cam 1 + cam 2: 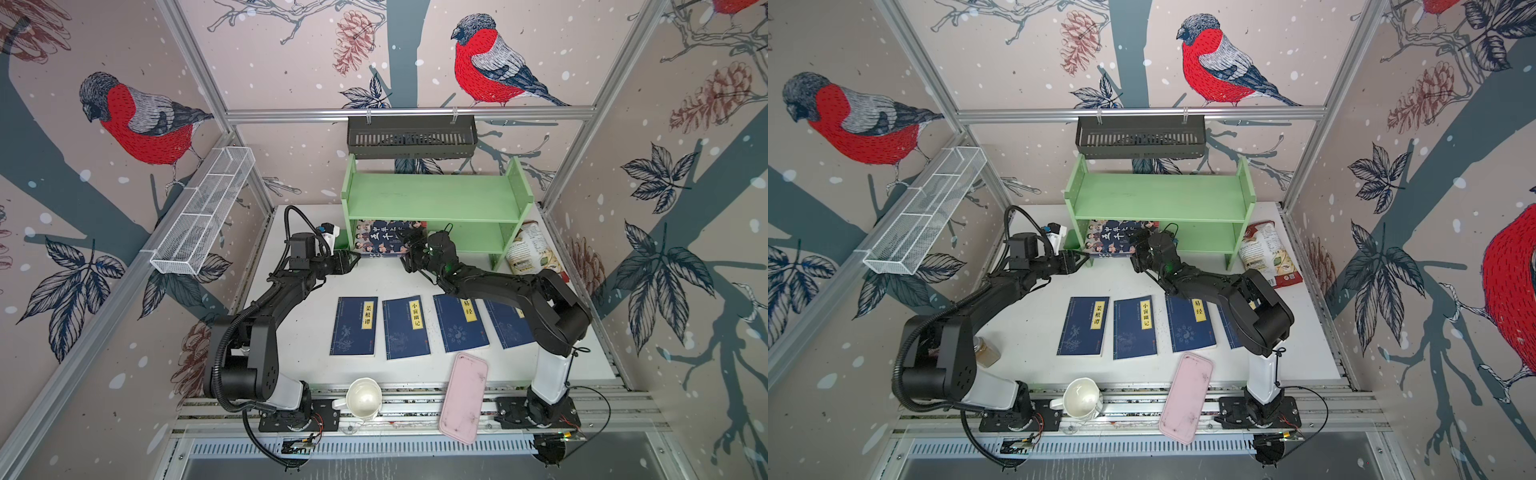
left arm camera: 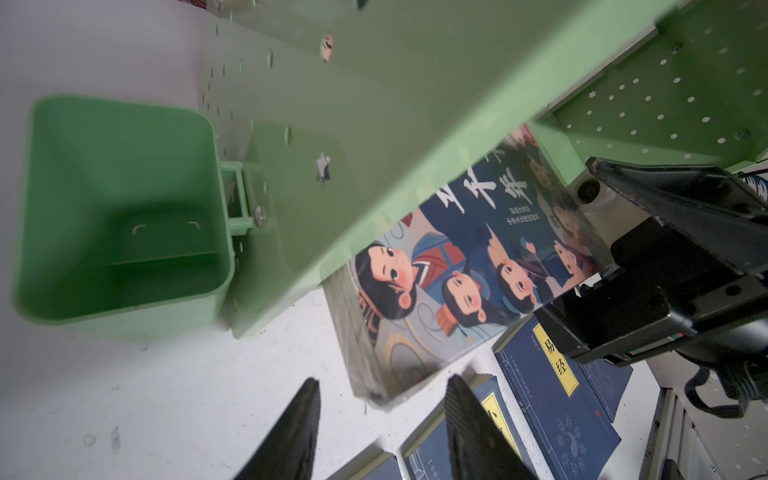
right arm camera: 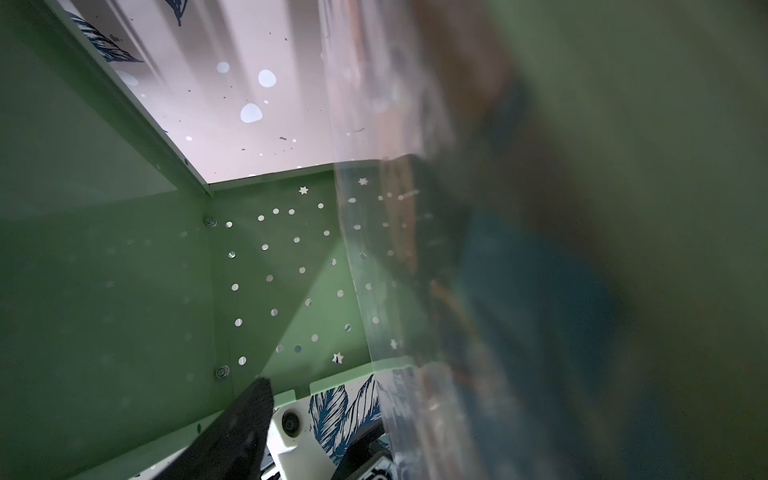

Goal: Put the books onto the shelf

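Just now the large cartoon-covered book (image 1: 384,239), with white Chinese characters on its cover, sits partly inside the lower tier of the light green two-tier wooden shelf (image 1: 432,195). It is at the tier's left end, and its front part sticks out over the white tabletop (image 1: 291,357) in both top views.

The left gripper (image 1: 352,258) is at the book's front left corner. In the left wrist view its two black fingers (image 2: 291,432) stand apart with nothing clamped between them, and the wrapped corner of the book lies just ahead of their tips.

The right gripper (image 1: 409,253) is at the book's right edge. Its jaws are spread wide on either side of that edge. In the right wrist view one finger (image 3: 232,432) stands clear of the blurred cover — the shelf's dotted side panel shows between them.

Four thin navy-blue paperbacks (image 1: 354,326) with yellow title labels lie flat in a row on the tabletop in front of the shelf, well apart from it. The rightmost is partly hidden under the right arm.
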Available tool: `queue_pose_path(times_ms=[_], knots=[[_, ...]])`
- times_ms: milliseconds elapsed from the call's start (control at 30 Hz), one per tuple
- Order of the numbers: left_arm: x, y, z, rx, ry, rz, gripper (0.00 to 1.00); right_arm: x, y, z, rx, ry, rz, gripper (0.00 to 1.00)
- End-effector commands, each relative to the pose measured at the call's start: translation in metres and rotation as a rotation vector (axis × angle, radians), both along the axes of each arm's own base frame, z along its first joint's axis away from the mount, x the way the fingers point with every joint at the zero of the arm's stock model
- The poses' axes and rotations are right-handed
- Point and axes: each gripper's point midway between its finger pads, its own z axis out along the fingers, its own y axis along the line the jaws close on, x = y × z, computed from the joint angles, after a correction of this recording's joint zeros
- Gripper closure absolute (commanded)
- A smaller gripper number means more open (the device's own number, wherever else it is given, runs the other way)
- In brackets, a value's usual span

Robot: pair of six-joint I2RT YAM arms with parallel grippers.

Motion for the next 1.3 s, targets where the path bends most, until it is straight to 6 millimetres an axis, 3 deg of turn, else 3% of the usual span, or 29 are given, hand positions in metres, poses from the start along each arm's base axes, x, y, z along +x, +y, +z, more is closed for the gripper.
queue_pose_path(times_ms=[0, 167, 367, 800, 1067, 1267], knots=[[-0.003, 0.001, 0.010, 0.025, -0.052, -0.008, 0.51, -0.002, 0.003, 0.011, 0.010, -0.031, 0.024, 0.16], [-0.018, 0.005, 0.007, 0.081, -0.072, -0.017, 0.51, 0.000, 0.004, 0.014, 0.007, -0.034, 0.027, 0.16], [-0.020, 0.002, -0.011, 0.074, -0.029, -0.046, 0.53, 0.000, 0.002, 0.012, 0.002, -0.029, 0.024, 0.16], [0.000, 0.003, -0.017, 0.048, -0.044, 0.003, 0.53, -0.005, -0.001, 0.011, 0.000, -0.024, 0.029, 0.16], [0.009, 0.003, -0.008, 0.016, -0.070, 0.034, 0.52, -0.011, -0.003, 0.013, -0.009, -0.027, 0.043, 0.16], [0.013, 0.003, -0.008, 0.018, -0.077, 0.047, 0.52, -0.020, -0.017, -0.002, -0.021, -0.011, 0.042, 0.16]])
